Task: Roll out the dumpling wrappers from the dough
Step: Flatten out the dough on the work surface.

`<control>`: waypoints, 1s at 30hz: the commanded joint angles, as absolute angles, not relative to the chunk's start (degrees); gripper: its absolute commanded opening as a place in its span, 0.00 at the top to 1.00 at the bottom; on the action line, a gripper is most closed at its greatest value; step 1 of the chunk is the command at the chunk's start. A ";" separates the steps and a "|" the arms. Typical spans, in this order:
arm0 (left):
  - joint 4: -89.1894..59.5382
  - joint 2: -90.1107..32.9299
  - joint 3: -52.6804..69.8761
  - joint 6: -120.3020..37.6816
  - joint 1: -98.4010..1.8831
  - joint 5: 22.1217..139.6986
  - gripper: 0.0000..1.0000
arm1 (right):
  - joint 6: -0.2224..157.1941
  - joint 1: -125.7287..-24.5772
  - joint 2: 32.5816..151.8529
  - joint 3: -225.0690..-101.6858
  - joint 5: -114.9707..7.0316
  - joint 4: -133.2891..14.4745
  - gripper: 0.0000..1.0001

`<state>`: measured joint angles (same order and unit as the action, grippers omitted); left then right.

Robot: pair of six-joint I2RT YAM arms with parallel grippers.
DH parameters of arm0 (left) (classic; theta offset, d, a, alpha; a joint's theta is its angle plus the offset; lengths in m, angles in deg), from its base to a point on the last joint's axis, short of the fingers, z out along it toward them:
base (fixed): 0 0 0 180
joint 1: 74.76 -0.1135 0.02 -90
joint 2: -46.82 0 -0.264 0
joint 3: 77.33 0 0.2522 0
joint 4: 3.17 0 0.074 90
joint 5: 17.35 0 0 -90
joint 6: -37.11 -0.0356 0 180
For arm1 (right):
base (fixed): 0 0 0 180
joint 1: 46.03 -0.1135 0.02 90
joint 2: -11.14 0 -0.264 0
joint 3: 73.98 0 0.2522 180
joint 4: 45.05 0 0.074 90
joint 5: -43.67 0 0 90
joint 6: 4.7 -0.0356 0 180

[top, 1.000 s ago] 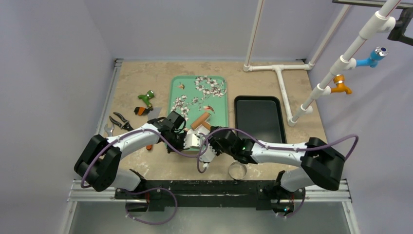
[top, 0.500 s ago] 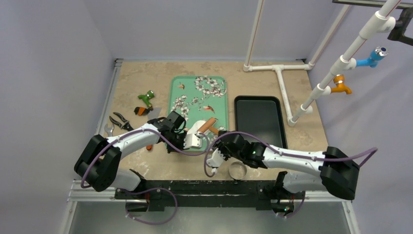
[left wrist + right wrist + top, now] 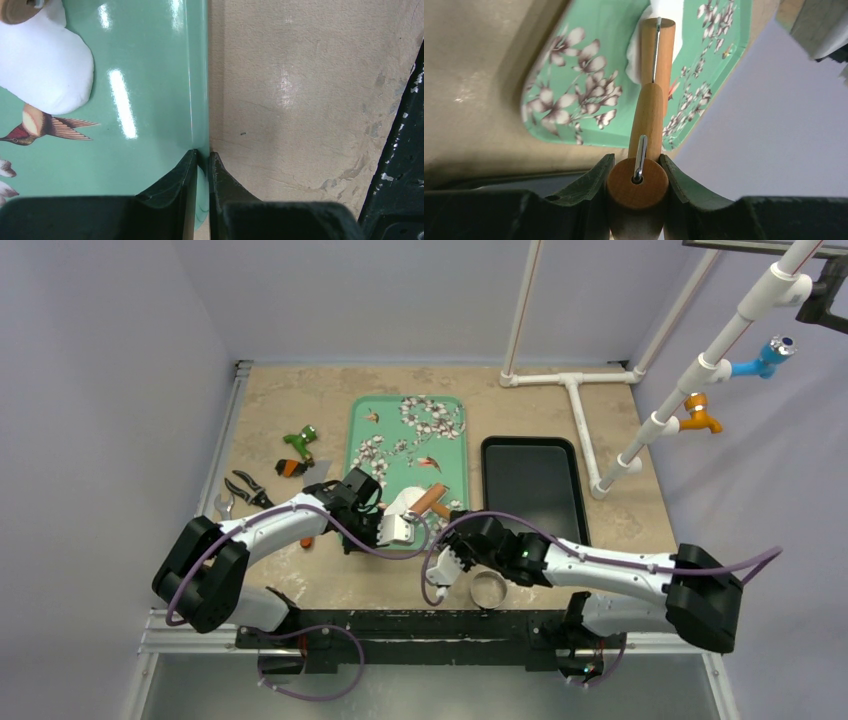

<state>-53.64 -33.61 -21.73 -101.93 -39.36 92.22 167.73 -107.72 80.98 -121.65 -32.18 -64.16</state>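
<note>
A white lump of dough (image 3: 404,502) (image 3: 42,75) lies on the green flowered tray (image 3: 400,430) near its front edge. A wooden roller (image 3: 428,497) (image 3: 656,45) rests on the dough's right side, and dough (image 3: 634,55) shows beside it in the right wrist view. My right gripper (image 3: 450,523) (image 3: 637,167) is shut on the roller's wooden handle (image 3: 646,120), just off the tray's right edge. My left gripper (image 3: 398,536) (image 3: 202,157) is shut on the tray's rim (image 3: 199,100), close to the dough. The dumpling wrappers are out of view.
A black tray (image 3: 533,485) lies right of the green one. A metal ring cutter (image 3: 488,588) sits by the table's near edge under my right arm. Pliers (image 3: 245,490), a wrench (image 3: 222,505) and a green toy drill (image 3: 300,443) lie at left. A white pipe frame (image 3: 575,400) stands at back right.
My right arm has drawn back toward the near right, and the roller has slid right with it, uncovering more of the dough. The left gripper has not moved.
</note>
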 commanded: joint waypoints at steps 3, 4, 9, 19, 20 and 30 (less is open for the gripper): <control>-56.67 -34.07 -22.94 -101.67 -38.77 95.24 1.00 | 165.80 -107.90 84.58 -118.95 -34.68 -71.72 1.00; -56.64 -33.86 -22.99 -101.66 -38.73 95.24 1.00 | 166.32 -107.90 87.31 -120.11 -35.16 -71.05 1.00; -56.35 -33.26 -23.38 -101.58 -38.78 95.32 1.00 | 168.11 -108.97 93.59 -124.45 -32.46 -71.56 1.00; -56.43 -33.96 -22.97 -101.56 -38.76 95.14 1.00 | 166.20 -114.05 74.98 -117.69 -29.72 -81.51 1.00; -56.43 -33.96 -23.03 -101.52 -38.78 95.10 1.00 | 166.74 -114.00 74.75 -117.27 -31.42 -79.37 1.00; -56.35 -33.56 -23.29 -101.67 -38.75 95.15 1.00 | 170.80 -111.36 92.95 -126.23 -38.38 -67.42 1.00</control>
<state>-53.42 -33.41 -21.92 -101.93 -39.36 92.20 169.61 -112.00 88.30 -126.59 -31.11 -63.70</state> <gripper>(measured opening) 0.094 0.321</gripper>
